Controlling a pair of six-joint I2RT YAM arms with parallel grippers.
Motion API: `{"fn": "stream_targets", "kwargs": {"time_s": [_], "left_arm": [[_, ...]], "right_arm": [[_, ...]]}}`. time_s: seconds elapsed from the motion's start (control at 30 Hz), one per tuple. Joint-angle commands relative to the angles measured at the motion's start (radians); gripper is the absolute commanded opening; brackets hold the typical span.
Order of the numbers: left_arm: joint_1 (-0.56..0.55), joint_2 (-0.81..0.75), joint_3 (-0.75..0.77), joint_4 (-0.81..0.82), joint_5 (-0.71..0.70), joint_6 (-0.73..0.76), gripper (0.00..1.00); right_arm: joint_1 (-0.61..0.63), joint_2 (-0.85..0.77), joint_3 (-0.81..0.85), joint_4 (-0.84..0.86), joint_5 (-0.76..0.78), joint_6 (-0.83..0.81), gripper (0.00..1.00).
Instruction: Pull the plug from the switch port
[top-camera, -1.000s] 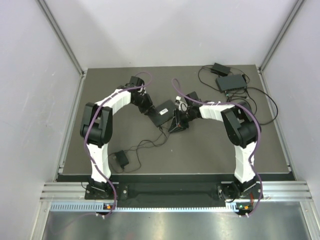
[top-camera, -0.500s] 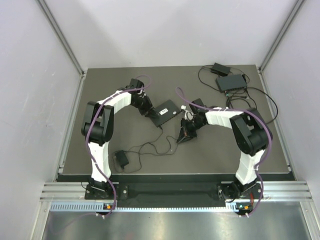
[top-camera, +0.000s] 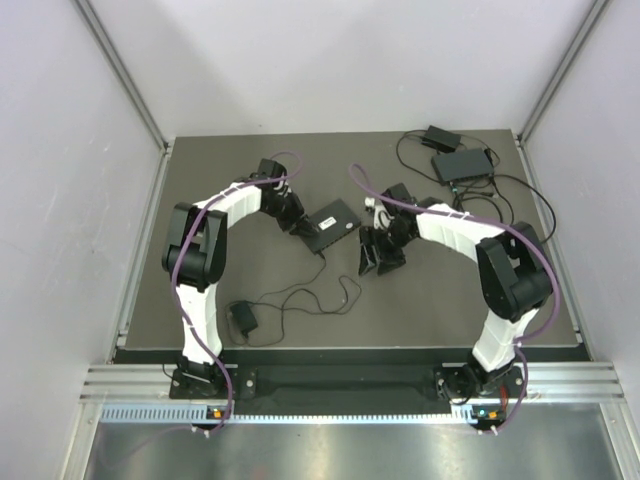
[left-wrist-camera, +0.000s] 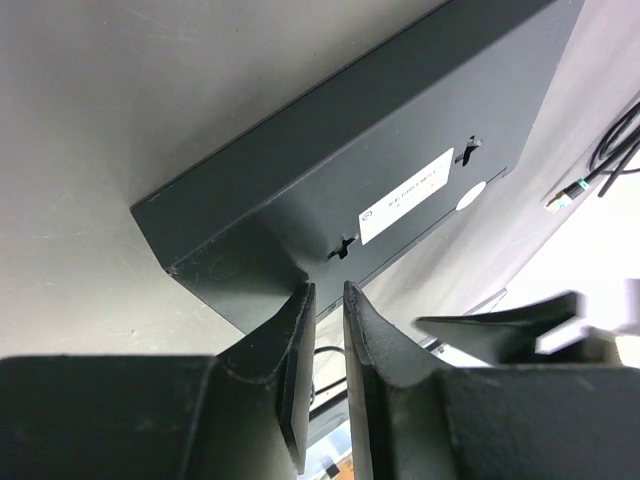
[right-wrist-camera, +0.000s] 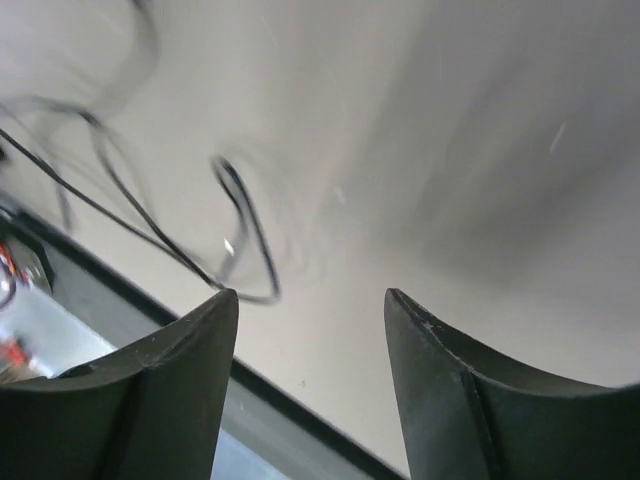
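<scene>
The black switch (top-camera: 332, 222) lies at mid-table; the left wrist view shows its labelled underside (left-wrist-camera: 400, 190). My left gripper (top-camera: 296, 224) is slightly open at the switch's left edge, its tips (left-wrist-camera: 322, 292) touching the casing with nothing between them. My right gripper (top-camera: 378, 256) is open and empty, just right of the switch and apart from it. A thin black cable (top-camera: 345, 292) runs from the adapter (top-camera: 241, 319) and loops below the switch; the loop shows in the right wrist view (right-wrist-camera: 245, 230). I cannot make out the plug or whether it sits in the port.
A second black switch (top-camera: 462, 165) with several cables and a small adapter (top-camera: 440, 136) stand at the back right. A loose cable end (left-wrist-camera: 566, 196) lies past the first switch's far corner. The table's front edge (right-wrist-camera: 300, 405) is some way from my right gripper.
My right gripper has drawn back from the switch to the right and down, then opened. The cable loop has shifted rightward and now lies slack. The left arm has barely moved.
</scene>
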Motion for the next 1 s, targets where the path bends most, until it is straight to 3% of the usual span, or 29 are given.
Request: {"fn": "stream_targets", "kwargs": {"time_s": [0.0,0.23,0.47,0.97], "left_arm": [[0.004,-0.019,-0.026,0.0,-0.015,0.023,0.23],[0.006,-0.016,-0.018,-0.02,-0.001,0.032,0.23],[0.006,-0.008,-0.02,-0.055,-0.007,0.042,0.21],[0.006,-0.005,-0.05,-0.057,-0.009,0.019,0.19]], "right_arm": [[0.015,0.001,0.145,0.032,0.072,-0.052,0.61],[0.036,0.124,0.257,0.196,-0.11,-0.036,0.53],[0.051,0.193,0.231,0.415,-0.181,0.073,0.41],[0.065,0.349,0.292,0.434,-0.217,0.087,0.3]]}}
